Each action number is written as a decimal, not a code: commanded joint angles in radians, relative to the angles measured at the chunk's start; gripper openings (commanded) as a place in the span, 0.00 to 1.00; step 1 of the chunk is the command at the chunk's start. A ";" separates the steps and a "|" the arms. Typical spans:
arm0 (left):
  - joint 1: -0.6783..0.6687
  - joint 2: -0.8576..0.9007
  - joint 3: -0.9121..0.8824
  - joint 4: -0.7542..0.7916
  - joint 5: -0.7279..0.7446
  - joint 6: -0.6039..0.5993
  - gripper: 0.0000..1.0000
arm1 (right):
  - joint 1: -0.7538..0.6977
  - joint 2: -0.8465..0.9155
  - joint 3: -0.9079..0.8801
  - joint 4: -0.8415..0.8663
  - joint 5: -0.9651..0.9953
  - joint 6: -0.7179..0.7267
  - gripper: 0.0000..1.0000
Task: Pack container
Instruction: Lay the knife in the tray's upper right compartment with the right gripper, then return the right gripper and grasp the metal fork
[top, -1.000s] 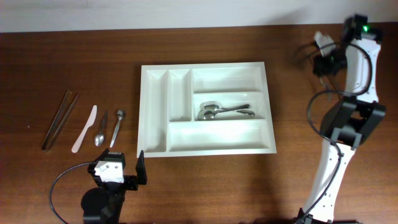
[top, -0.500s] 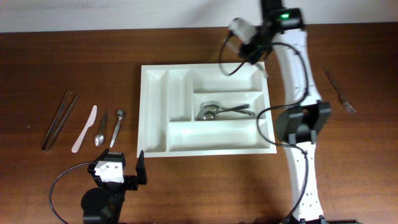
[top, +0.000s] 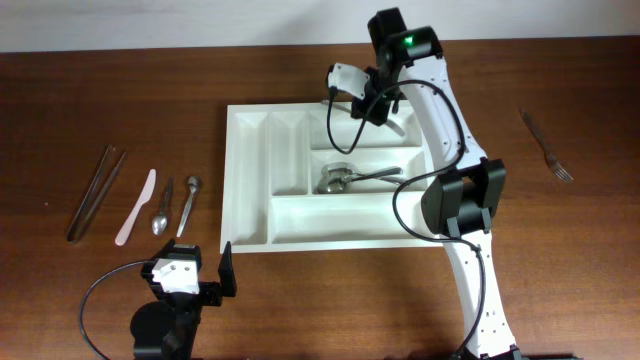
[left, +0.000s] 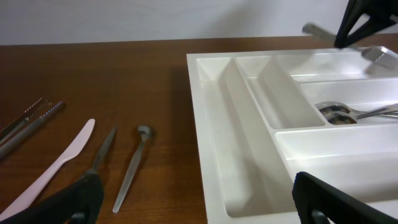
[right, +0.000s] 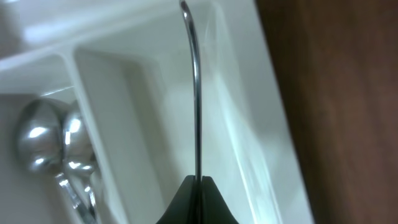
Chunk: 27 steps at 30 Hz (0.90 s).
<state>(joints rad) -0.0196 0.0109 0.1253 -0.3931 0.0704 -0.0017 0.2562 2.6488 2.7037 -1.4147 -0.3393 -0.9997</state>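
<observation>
While hovering over the far wide compartment of the container (top: 250, 160), itself lying mid-table, clenching the right gripper (right: 200, 186) on a thin metal utensil (right: 196, 93); cradling two spoons (top: 345, 178) in the middle wide compartment; resting the left gripper (left: 196, 183), fingers spread wide, just beside the near-left corner.

Setting: robot lab bench. Brown wooden table (top: 120, 110) against a plain white wall (top: 200, 20); left arm (top: 175, 290) and right arm (top: 470, 270) at its edge with loose cables (top: 83, 300); cutlery (top: 163, 210) laid in a row beside a white tray (top: 250, 244)
</observation>
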 joint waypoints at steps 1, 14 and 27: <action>-0.004 -0.005 -0.008 0.003 -0.008 -0.006 0.99 | -0.002 -0.041 -0.088 0.042 -0.016 -0.021 0.16; -0.004 -0.005 -0.008 0.003 -0.008 -0.006 0.99 | -0.114 -0.109 0.067 0.021 0.198 0.373 0.59; -0.004 -0.005 -0.008 0.003 -0.008 -0.006 0.99 | -0.559 -0.150 0.217 -0.063 -0.093 1.063 0.99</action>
<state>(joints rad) -0.0196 0.0109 0.1249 -0.3931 0.0704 -0.0017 -0.2382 2.5198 2.9124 -1.4773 -0.2356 -0.1509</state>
